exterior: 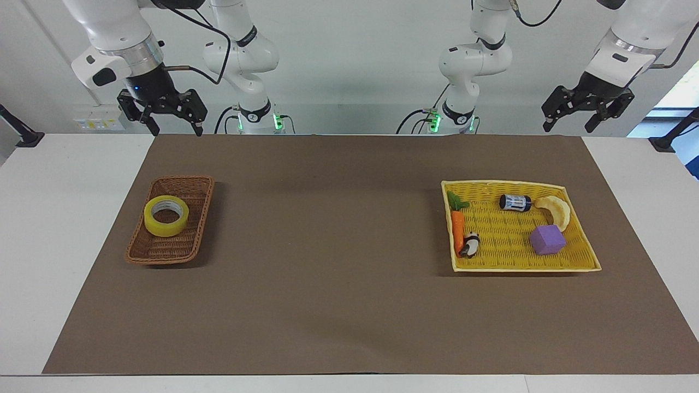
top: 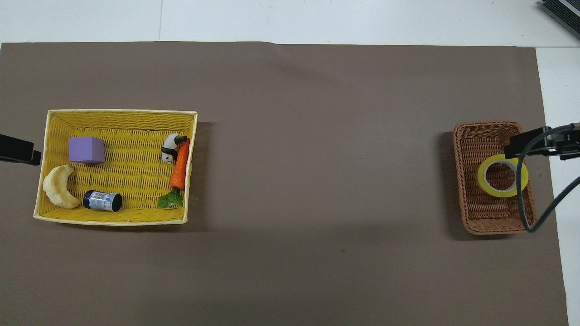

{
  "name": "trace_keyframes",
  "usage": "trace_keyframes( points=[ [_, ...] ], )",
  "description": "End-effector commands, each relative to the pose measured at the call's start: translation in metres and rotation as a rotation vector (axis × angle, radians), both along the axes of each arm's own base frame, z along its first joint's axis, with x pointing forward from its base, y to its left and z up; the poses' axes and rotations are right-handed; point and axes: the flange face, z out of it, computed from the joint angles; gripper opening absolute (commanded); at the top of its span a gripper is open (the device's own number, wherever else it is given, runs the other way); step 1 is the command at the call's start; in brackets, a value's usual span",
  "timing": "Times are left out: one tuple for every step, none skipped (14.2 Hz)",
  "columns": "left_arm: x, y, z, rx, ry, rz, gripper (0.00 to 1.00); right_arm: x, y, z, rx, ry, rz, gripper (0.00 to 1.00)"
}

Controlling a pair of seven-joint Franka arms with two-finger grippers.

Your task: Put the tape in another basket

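Note:
The yellow tape (exterior: 166,215) lies flat in the small dark-brown wicker basket (exterior: 188,185) at the right arm's end of the table. It also shows in the overhead view (top: 502,175), inside that basket (top: 471,181). My right gripper (exterior: 177,130) hangs open and empty, high in the air, well apart from the tape. One of its fingers (top: 521,141) crosses the tape's edge in the overhead view. My left gripper (exterior: 568,128) hangs open and empty, high at the left arm's end.
A flat bright-yellow tray basket (exterior: 573,266) at the left arm's end holds a purple cube (exterior: 546,240), a carrot (exterior: 457,226), a panda figure (exterior: 470,245), a small dark can (exterior: 514,202) and a croissant (exterior: 556,210). A brown mat (exterior: 338,273) covers the table.

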Motion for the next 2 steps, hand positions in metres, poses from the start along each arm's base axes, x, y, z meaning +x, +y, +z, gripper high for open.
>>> trace_keyframes(
  points=[
    [-0.0064,0.0001,0.002,0.008,0.004,-0.005,1.0,-0.0061,-0.0058,0.0042,-0.009,0.003,0.018,1.0],
    [-0.0064,0.0009,0.0027,0.008,0.003,-0.003,1.0,-0.0076,-0.0061,0.0045,-0.01,0.003,0.018,1.0]
  ],
)
